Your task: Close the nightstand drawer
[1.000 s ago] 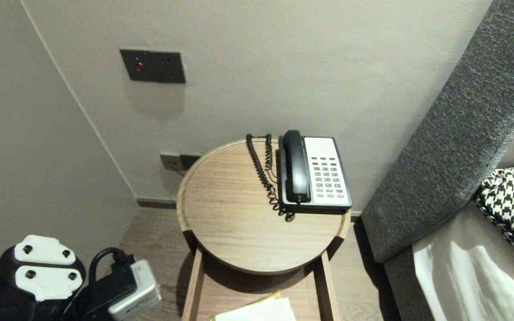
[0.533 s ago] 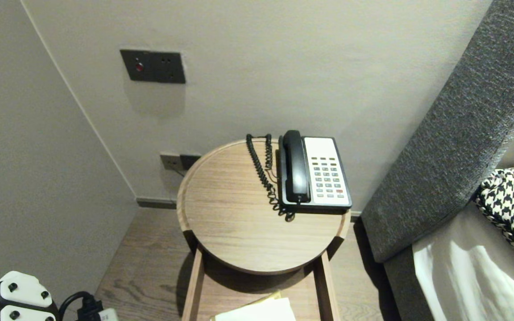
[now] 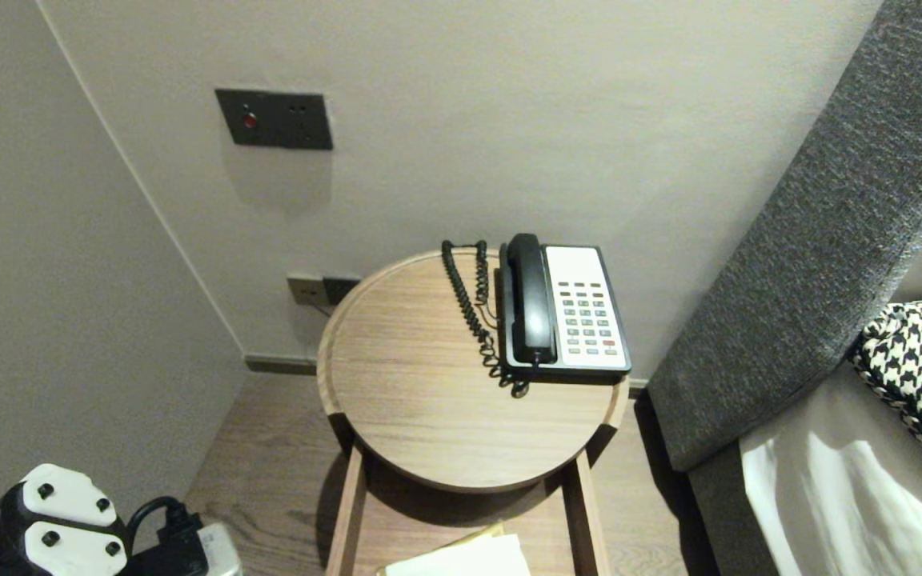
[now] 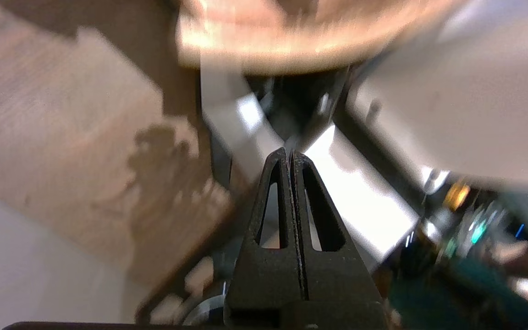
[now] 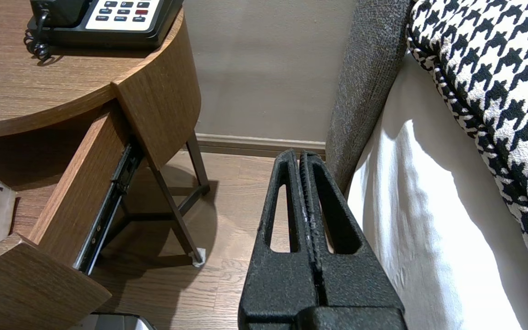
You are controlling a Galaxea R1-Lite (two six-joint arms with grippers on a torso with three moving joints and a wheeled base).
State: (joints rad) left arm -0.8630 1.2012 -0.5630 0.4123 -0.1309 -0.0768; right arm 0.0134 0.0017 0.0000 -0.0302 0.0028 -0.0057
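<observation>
Roughly by size, largest first.

1. Wall point(image 3: 509, 120): plain and pale, behind everything else.
2. Headboard point(image 3: 813, 256): grey fabric, slanting along the robot's right.
3. White sheet point(image 3: 829, 496): on the bed below the headboard.
4. Side table point(image 3: 413, 400): round wooden top with a low rim, standing against the wall, just beside the headboard.
5. Drawer point(image 3: 346, 512): pulled out from under the table top towards the robot, with pale papers point(image 3: 469, 556) lying inside.
6. Cushion point(image 3: 921, 360): black-and-white houndstooth, on the sheet at the far right.
7. Left arm point(image 3: 69, 524): low in the near left corner, over the wooden floor point(image 3: 269, 448) and well apart from the table top.
8. Telephone point(image 3: 581, 308): white keypad face, at the back right of the table top. Its black handset point(image 3: 531, 300) is on the cradle.
9. Switch plate point(image 3: 273, 118): dark, high on the wall, with a red dot.
10. Coiled cord point(image 3: 473, 308): black, lying on the top just left of the handset.
11. Left gripper point(image 4: 289, 153): jaws pressed together with nothing between them. Its surroundings are too blurred to place.
12. Right gripper point(image 5: 299, 155): jaws pressed together and empty, over the floor between the drawer and the sheet, touching neither.
</observation>
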